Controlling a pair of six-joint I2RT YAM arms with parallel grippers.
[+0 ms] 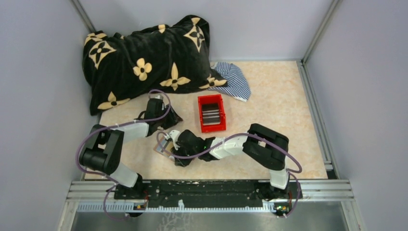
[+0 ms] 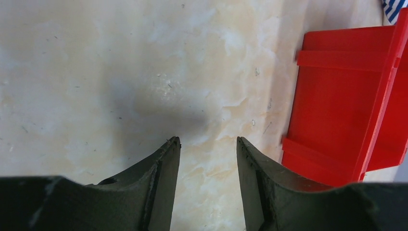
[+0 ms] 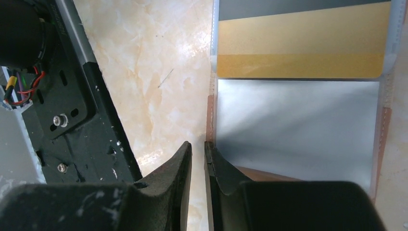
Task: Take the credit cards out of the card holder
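Observation:
The card holder (image 3: 298,125) lies open and flat on the table, its grey-blue pocket panels bordered in brown. An orange-tan credit card (image 3: 298,53) sits in one of its pockets, with a grey card (image 3: 303,8) above it. My right gripper (image 3: 198,143) is at the holder's left edge, fingers a narrow gap apart with only table between them; one finger rests over the brown border. In the top view the holder (image 1: 161,147) pokes out beside the right gripper (image 1: 169,143). My left gripper (image 2: 208,139) hovers open and empty over bare table. Dark and grey cards (image 1: 212,115) lie in the red bin.
The red bin (image 1: 200,113) stands mid-table, just right of the left gripper (image 1: 168,122); in the left wrist view the bin (image 2: 337,110) is close. A black flowered blanket (image 1: 144,57) and striped cloth (image 1: 233,79) lie at the back. Black metal hardware (image 3: 72,101) is left of the right gripper.

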